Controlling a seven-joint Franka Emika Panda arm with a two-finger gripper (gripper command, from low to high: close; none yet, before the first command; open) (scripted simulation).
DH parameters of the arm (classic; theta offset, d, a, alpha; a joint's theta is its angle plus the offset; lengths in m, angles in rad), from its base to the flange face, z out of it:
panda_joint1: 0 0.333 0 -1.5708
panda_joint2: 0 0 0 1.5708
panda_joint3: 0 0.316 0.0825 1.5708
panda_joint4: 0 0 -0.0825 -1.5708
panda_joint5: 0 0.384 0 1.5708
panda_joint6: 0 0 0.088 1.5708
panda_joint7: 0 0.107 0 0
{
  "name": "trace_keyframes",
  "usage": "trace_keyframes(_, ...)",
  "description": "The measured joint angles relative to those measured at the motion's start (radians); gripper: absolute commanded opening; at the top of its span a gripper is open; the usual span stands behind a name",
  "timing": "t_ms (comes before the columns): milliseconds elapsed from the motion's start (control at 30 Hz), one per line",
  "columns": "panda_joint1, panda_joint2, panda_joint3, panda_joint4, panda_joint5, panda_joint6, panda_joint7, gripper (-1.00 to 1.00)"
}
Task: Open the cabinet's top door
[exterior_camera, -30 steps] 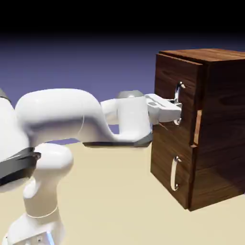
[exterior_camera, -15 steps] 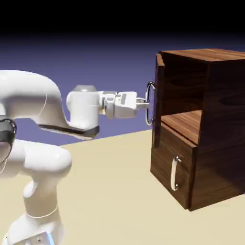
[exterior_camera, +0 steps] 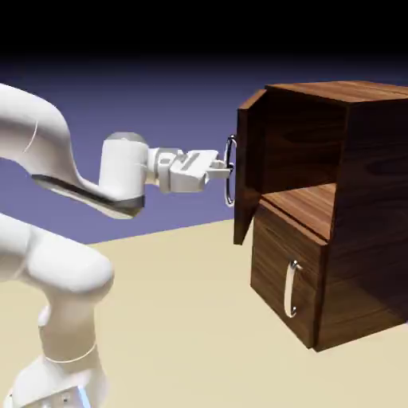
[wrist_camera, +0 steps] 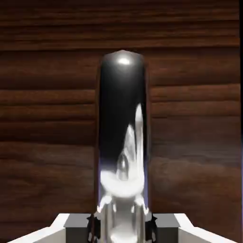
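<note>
The gripper (exterior_camera: 224, 167), clamped on the handle (exterior_camera: 230, 171), has swung the top door (exterior_camera: 249, 175) a little further off the cabinet (exterior_camera: 351, 223) since a second ago, but it's still only partly open.

Exterior camera is standing beside the robot, looking right toward the cabinet (exterior_camera: 335, 215). Hand camera is looking along the gripper (wrist_camera: 121, 228), pressed very near the top door (wrist_camera: 47, 118). Both are sharing its silver handle (exterior_camera: 230, 171).

Beige table (exterior_camera: 183, 319), blue-violet bkgd (exterior_camera: 159, 96)
</note>
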Motion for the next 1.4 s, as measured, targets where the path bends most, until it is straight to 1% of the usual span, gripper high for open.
trace_keyframes(300,-0.326,-0.032,0.222,0.01,0.062,0.256,0.034,-1.0)
trace_keyframes(400,-0.405,-0.052,0.327,0.013,0.153,0.278,0.023,-1.0)
trace_keyframes(633,-0.364,-0.013,0.525,0.064,0.461,0.027,-0.051,-1.0)
trace_keyframes(867,-0.41,0.124,0.759,0.222,0.712,-0.277,-0.058,-1.0)
trace_keyframes(1167,-0.632,0.35,1.078,0.507,0.884,-0.65,-0.003,-1.0)
trace_keyframes(1400,-0.866,0.462,1.33,0.679,0.937,-0.837,0.04,-1.0)
